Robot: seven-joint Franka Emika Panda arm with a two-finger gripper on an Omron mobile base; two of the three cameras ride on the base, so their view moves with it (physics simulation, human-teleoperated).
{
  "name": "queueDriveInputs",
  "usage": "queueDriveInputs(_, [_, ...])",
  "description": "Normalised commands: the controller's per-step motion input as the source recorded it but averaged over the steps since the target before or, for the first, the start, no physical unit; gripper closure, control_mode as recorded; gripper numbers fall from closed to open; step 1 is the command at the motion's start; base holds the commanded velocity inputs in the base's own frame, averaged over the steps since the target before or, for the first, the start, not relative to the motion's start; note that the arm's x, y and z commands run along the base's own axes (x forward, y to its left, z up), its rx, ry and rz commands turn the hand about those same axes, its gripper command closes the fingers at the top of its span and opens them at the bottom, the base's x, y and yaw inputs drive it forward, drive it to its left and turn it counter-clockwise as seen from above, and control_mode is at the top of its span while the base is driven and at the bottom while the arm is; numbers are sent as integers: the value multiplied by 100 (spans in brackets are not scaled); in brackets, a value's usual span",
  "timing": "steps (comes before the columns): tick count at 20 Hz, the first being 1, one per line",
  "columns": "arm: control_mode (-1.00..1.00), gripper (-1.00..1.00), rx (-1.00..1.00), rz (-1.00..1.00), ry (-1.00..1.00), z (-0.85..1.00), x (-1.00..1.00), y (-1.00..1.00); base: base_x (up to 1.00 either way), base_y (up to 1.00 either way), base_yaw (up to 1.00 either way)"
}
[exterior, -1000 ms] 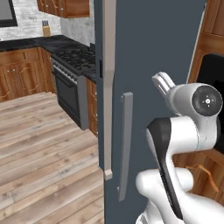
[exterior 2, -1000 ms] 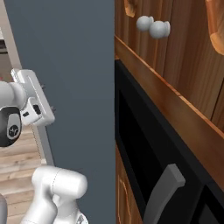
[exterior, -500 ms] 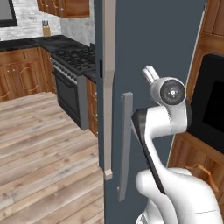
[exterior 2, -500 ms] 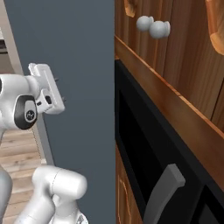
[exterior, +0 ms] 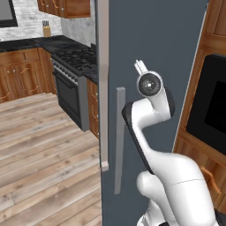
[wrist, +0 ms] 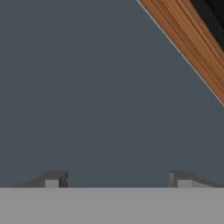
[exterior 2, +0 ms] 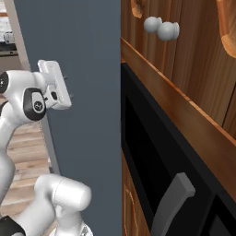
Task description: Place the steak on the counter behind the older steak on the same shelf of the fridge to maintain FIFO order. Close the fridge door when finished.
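Note:
The slate-grey fridge door [exterior: 154,39] stands right in front of me, with its long grey bar handle [exterior: 119,137] left of my arm. My gripper [exterior 2: 67,87] is held up against the door's flat face [exterior 2: 87,69], to the right of the handle. In the hand view the gripper [wrist: 117,179] is open, its fingertips [wrist: 54,179] wide apart, with nothing between them and the door panel [wrist: 96,87] close ahead. The steak and the fridge shelves are hidden behind the door. The black counter [exterior: 48,44] lies far off at the back left.
A black gas stove [exterior: 77,57] with its oven stands left of the fridge. A built-in black oven [exterior: 207,114] with a grey handle [exterior 2: 173,203] sits in wooden cabinetry right of the fridge. Wooden floor [exterior: 39,145] stretches to the left.
My wrist and hand have swung leftward in the left base view and closer to the door's face. The gripper now sits against the panel.

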Motion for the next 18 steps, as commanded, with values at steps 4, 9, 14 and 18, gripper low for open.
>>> queueDriveInputs(4, [-100,-100,0,-10,-2,-7,58,-4,0,0,0])
queueDriveInputs(9, [-100,-100,0,-15,-6,-17,46,-25,0,0,0])
queueDriveInputs(14, [-100,-100,0,-16,-7,-13,40,-28,0,0,0])
queueDriveInputs(18, [-100,-100,0,-17,-7,-7,41,-31,0,0,0])
